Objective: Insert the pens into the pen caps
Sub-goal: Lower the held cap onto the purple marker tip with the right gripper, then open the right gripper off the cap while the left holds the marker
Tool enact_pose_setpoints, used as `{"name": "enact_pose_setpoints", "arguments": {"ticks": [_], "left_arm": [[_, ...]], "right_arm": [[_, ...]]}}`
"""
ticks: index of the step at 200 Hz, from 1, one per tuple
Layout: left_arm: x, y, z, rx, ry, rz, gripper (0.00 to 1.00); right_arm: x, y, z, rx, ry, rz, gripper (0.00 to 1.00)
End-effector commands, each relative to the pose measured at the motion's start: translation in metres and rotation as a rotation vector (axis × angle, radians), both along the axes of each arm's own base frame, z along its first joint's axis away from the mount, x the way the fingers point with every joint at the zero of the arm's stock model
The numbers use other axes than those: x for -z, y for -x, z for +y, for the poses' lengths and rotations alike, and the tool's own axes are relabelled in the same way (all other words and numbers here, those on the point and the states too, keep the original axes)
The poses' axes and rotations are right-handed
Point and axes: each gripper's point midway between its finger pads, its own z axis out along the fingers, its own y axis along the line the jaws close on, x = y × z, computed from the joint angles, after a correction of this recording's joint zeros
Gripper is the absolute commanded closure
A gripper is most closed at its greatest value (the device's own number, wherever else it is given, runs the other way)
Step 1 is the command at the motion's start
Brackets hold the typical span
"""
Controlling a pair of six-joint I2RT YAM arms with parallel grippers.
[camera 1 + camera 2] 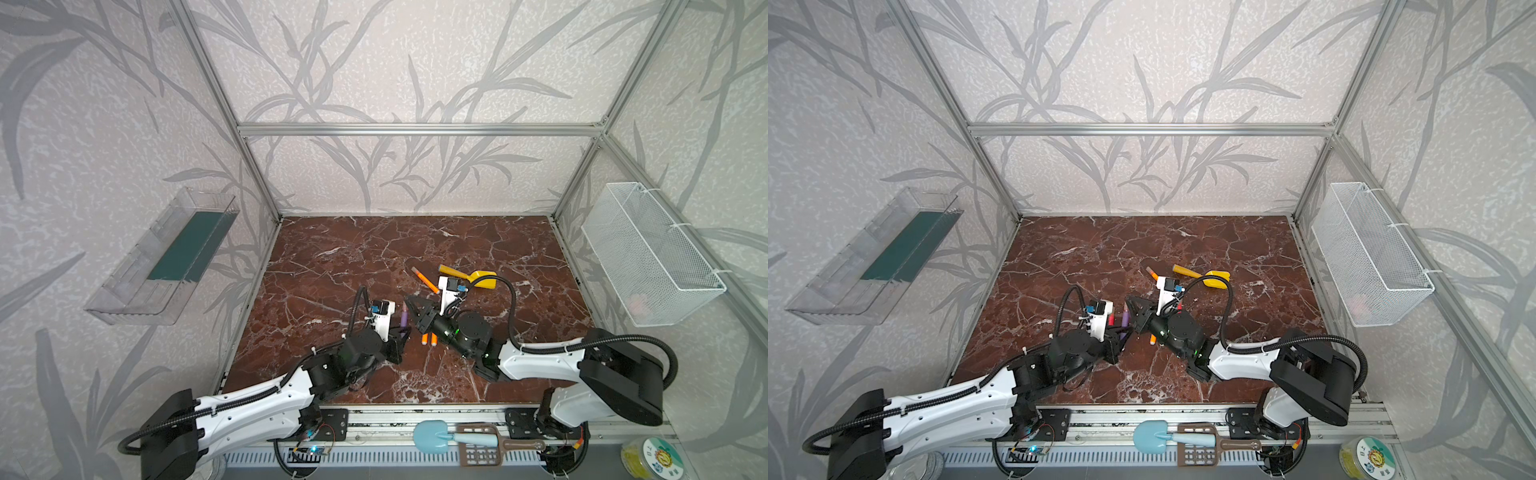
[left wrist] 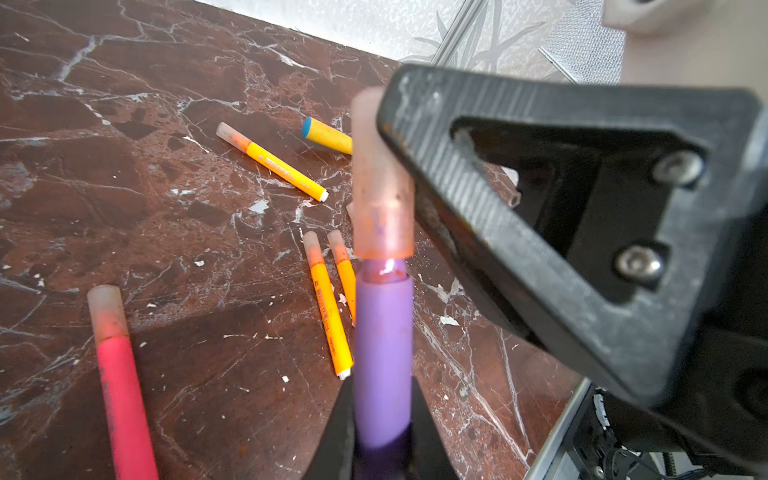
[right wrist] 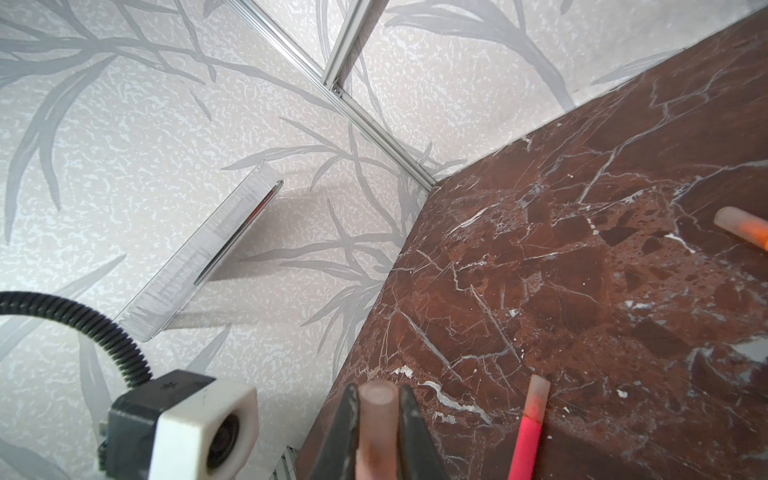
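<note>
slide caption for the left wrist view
Left gripper grips the purple pen; right gripper holds a pen cap over its tip.

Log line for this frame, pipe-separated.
left gripper: shut on purple pen | right gripper: shut on cap | status: cap over pen tip, not fully seated

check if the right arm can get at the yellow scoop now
Probably not right now: the right hand is shut on a pen cap over the purple pen in the left hand. The yellow scoop lies uncovered just beyond its wrist.
</note>
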Motion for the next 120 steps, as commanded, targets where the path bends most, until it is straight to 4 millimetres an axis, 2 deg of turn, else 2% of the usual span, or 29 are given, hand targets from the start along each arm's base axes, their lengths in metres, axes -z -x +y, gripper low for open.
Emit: {"name": "enact_pose_setpoints", "arguments": {"ticks": [1,65,84,120], "left_arm": [[-0.033,-0.015,0.001,-0.041,0.12,-0.012,1.0],[-0.036,-0.017,0.005,-0.026,0.119,0.002,1.0],[-0.036,-0.017,0.008,-0.028,0.108,-0.011,1.0],[-0.032,-0.014,0.009,-0.01,0.061,-0.032,1.0]], "right_arm": [[-0.007,0.023,0.012,-0.095,-0.045,-0.054,0.94],[0.004,0.028,0.022,-0.151,-0.032,-0.03,0.92],[0.004,0.024,0.014,-0.105,-0.019,-0.026,0.87],[-0.006,0.019,-0.015,0.002,0.028,-0.049,0.7]]}}
